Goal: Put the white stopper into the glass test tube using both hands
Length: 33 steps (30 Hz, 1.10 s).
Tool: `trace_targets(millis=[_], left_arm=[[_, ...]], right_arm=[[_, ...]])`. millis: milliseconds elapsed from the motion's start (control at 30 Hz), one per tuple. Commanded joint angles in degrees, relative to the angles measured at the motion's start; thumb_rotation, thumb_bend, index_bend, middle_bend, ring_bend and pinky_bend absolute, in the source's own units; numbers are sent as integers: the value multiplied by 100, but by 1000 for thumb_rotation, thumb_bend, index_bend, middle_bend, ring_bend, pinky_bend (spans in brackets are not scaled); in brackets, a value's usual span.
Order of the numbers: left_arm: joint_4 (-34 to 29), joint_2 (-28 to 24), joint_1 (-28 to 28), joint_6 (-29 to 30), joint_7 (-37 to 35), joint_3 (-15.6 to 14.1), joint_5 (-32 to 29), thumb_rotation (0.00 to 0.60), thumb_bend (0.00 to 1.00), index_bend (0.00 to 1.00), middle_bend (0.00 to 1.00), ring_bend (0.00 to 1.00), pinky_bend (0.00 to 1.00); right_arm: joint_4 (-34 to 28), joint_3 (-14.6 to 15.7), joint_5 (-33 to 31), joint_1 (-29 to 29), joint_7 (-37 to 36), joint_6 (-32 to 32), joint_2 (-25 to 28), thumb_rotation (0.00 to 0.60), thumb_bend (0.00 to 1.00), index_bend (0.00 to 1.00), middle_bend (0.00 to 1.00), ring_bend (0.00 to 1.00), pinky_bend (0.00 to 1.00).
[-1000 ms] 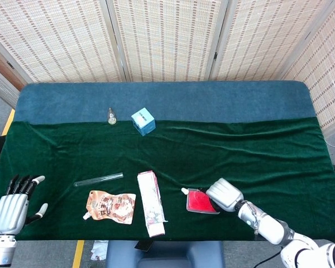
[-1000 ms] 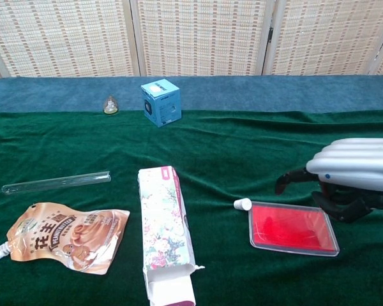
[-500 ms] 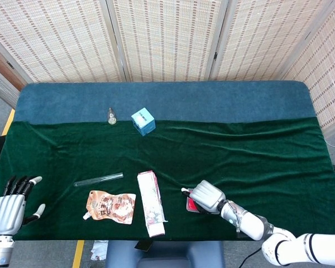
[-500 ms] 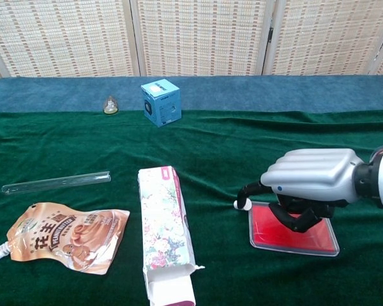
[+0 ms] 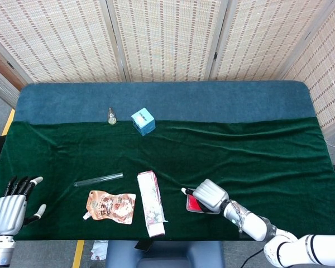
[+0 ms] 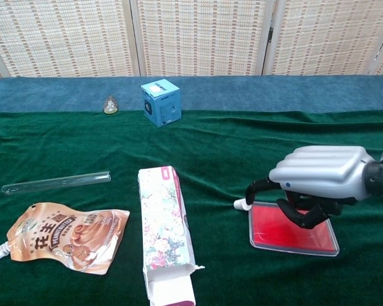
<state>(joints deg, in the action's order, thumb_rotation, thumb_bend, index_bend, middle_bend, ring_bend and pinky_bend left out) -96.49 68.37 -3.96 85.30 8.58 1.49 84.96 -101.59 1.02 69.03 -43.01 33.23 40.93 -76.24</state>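
Note:
The white stopper (image 6: 240,204) lies on the green cloth at the left corner of a red case; it shows small in the head view (image 5: 184,191). My right hand (image 6: 322,173) hovers palm down over that case, its index fingertip at the stopper and its other fingers curled under the palm, gripping nothing I can see. The hand also appears in the head view (image 5: 210,195). The glass test tube (image 6: 56,182) lies flat on the cloth far to the left (image 5: 99,179). My left hand (image 5: 11,202) sits at the table's near left corner, fingers spread and empty.
A flat red case (image 6: 293,236) lies under my right hand. A floral carton (image 6: 163,229) lies between tube and stopper, and a brown drink pouch (image 6: 67,236) in front of the tube. A blue box (image 6: 161,102) and a small bottle (image 6: 110,105) stand at the back.
My right hand swept left over the red case to the stopper, then eased back right a little, leaving its index fingertip by the stopper. The left hand stays where it was.

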Motion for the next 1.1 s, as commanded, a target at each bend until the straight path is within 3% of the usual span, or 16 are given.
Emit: trace_targets(millis=[33,767,1100], left_arm=[[-2,-7,7,-4,-4,4,-25,600,344,219,215,140,0],[-4,-12,-5,-101,37,-5,-119,600,344,215,215,135,0],[-23,-7,-28,-110,43,8,-104,600,344,214,215,135,0]], right_arm=[[91,-16,-52,-88,-14,-44,-97,440,865,211,992,1000,1000],[435,-48,-450,-529,43,15,-407,440,866,219,992,1000,1000],[-110,-72,-191,-309,-107,699,2,437,860,221,992,1000,1000]])
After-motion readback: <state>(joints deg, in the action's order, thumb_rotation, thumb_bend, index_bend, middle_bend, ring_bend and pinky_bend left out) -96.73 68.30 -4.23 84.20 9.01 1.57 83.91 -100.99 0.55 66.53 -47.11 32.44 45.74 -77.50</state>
